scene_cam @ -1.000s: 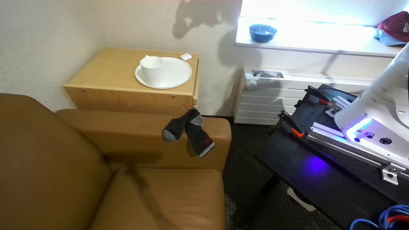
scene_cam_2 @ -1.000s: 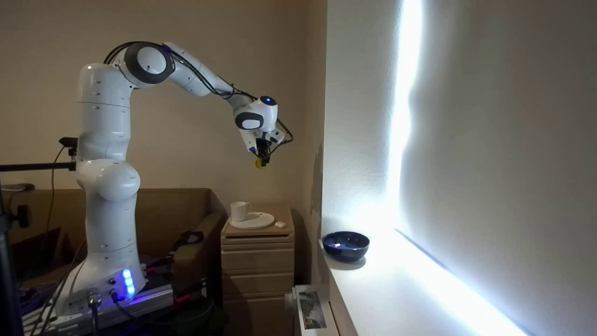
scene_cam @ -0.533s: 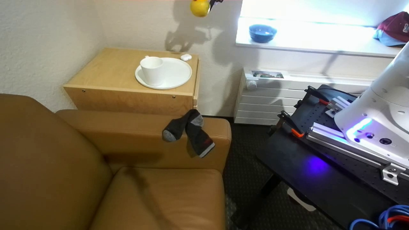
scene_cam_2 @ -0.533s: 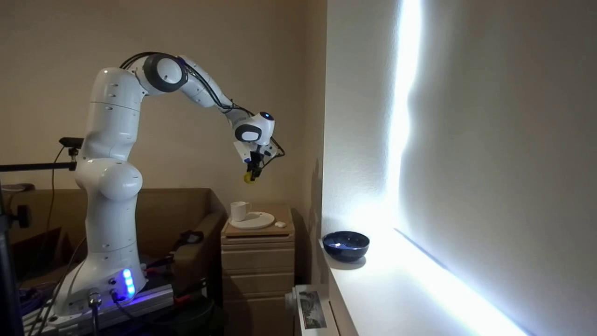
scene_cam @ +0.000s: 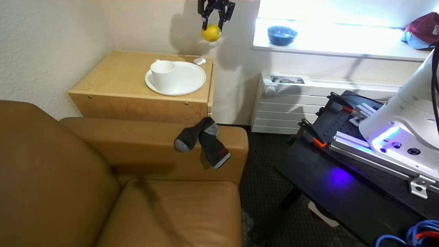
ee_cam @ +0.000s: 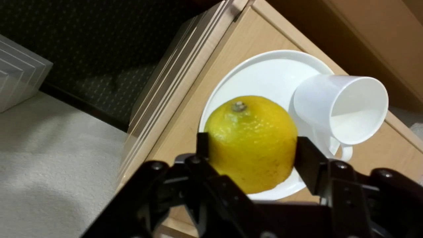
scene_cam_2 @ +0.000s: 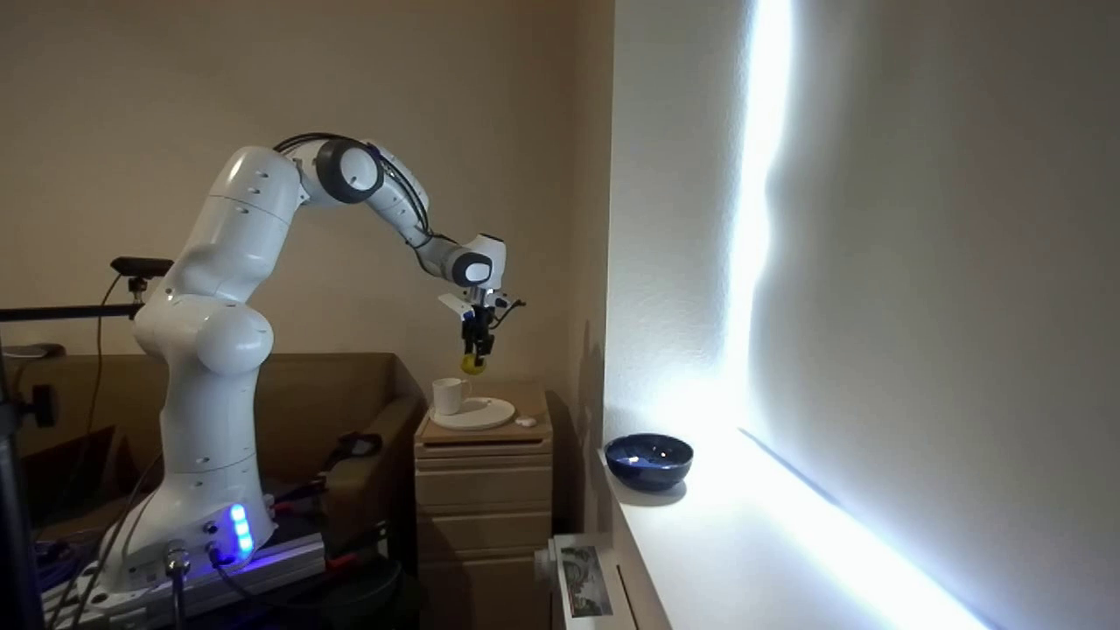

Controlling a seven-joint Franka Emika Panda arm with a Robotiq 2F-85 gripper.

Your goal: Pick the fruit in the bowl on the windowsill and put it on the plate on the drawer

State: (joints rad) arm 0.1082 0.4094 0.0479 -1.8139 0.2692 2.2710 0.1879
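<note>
My gripper (scene_cam: 212, 28) is shut on the round yellow fruit (scene_cam: 211, 33), one finger on each side, and holds it in the air. In the wrist view the fruit (ee_cam: 252, 142) covers part of the white plate (ee_cam: 264, 77). In an exterior view the fruit (scene_cam_2: 472, 364) hangs above the plate (scene_cam_2: 477, 418), clearly apart from it. The plate (scene_cam: 188, 80) lies on the tan wood drawer (scene_cam: 120, 72), near its right edge. The blue bowl (scene_cam: 281, 36) stands on the white windowsill (scene_cam: 329, 44); no fruit shows in the bowl (scene_cam_2: 649, 472).
A white mug (scene_cam: 164, 77) stands upright on one side of the plate. A small white case (scene_cam: 199, 61) lies beside the plate. The brown sofa (scene_cam: 154, 154) with dark socks (scene_cam: 205, 139) is in front of the drawer. A white radiator (scene_cam: 284, 103) is below the windowsill.
The arm has bent downward and lowered the gripper with the fruit toward the drawer. In an exterior view the fruit has come in from the top edge. The gripper stayed shut on it.
</note>
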